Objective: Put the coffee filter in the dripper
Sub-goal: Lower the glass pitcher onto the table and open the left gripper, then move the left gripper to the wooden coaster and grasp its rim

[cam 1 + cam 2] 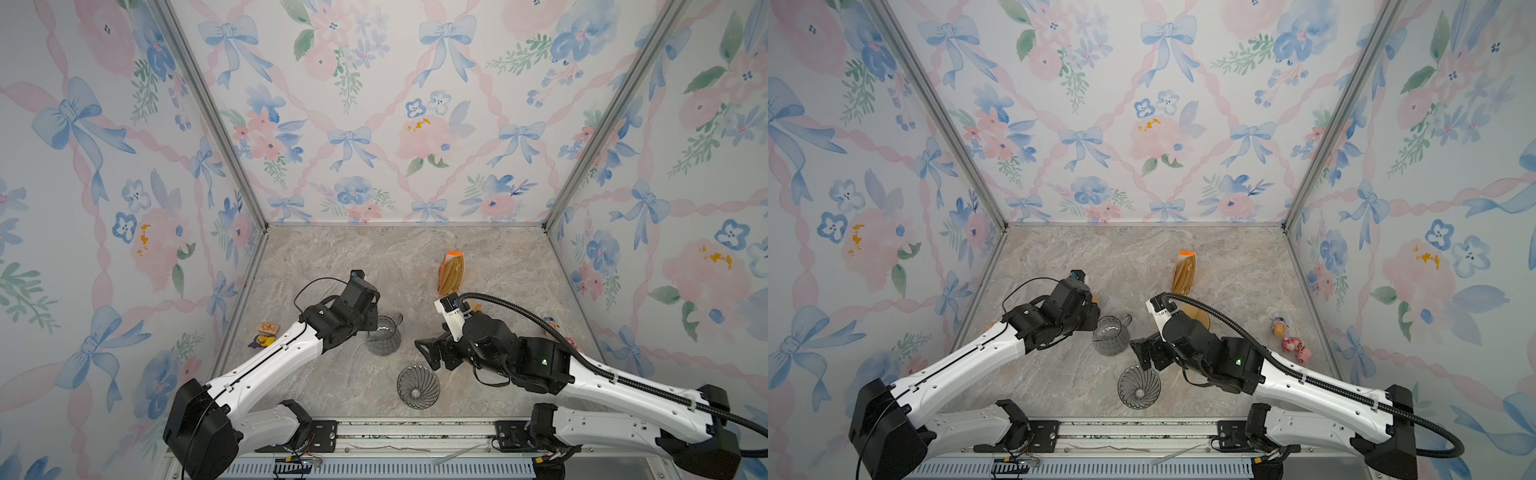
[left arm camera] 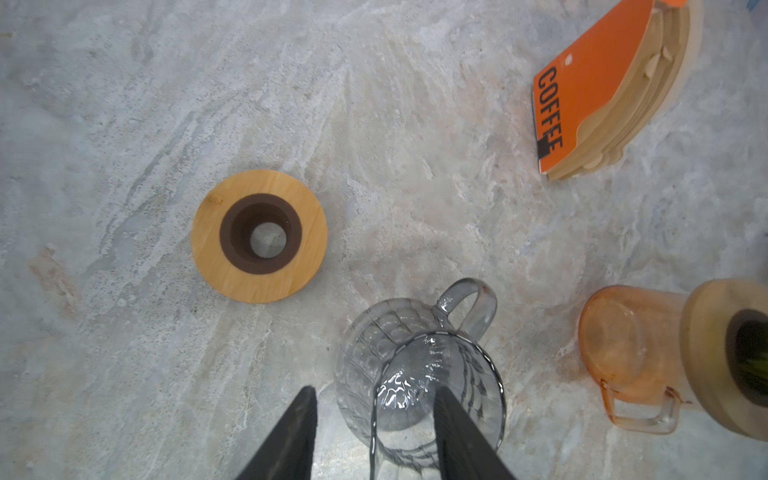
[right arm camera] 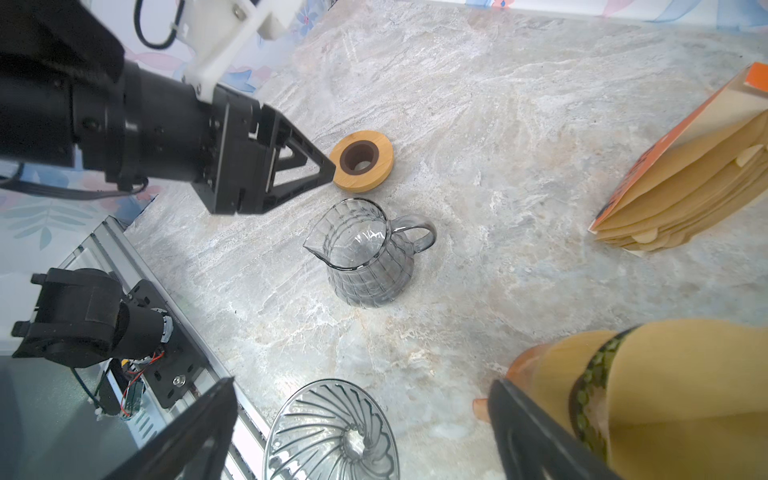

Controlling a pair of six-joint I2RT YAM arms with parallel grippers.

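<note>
Both pairs of jaws held nothing: left gripper (image 2: 374, 390) half-spread above the glass carafe (image 1: 383, 336), right gripper (image 3: 361, 382) wide beside the dripper (image 1: 418, 386) at lower centre. Coffee filters (image 1: 452, 272) lay stacked right of centre, well apart.

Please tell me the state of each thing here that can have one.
Left gripper: open, empty.
Right gripper: open wide, empty.
Dripper: mouth up, no filter inside.
Filter pack: open, filters showing.
Carafe: upright, no dripper on it.
Ring: lying flat, nothing on it.
Mug: upright, wooden top on.
</note>
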